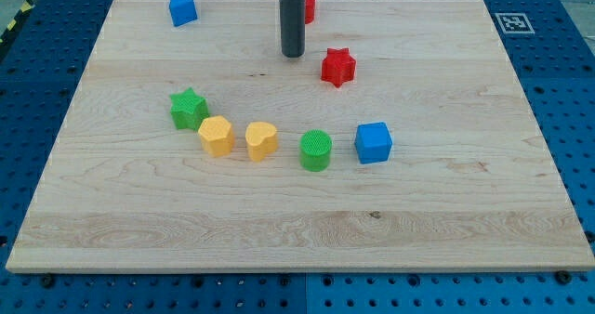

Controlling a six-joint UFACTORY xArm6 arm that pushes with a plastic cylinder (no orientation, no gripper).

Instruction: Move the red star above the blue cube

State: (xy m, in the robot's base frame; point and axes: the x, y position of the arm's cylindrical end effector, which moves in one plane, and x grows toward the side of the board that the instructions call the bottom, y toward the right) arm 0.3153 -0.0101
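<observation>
The red star (338, 67) lies on the wooden board toward the view's top, right of centre. The blue cube (374, 142) sits below it and slightly to the right. My tip (294, 54) is at the end of the dark rod, just left of the red star and a little higher in the view, with a small gap between them. The tip is well above and left of the blue cube.
A green star (189, 108), a yellow hexagon-like block (217, 135), a yellow heart-like block (261, 140) and a green cylinder (316, 150) form a row left of the blue cube. A blue block (182, 9) sits at top left. A red block (309, 6) is partly hidden behind the rod.
</observation>
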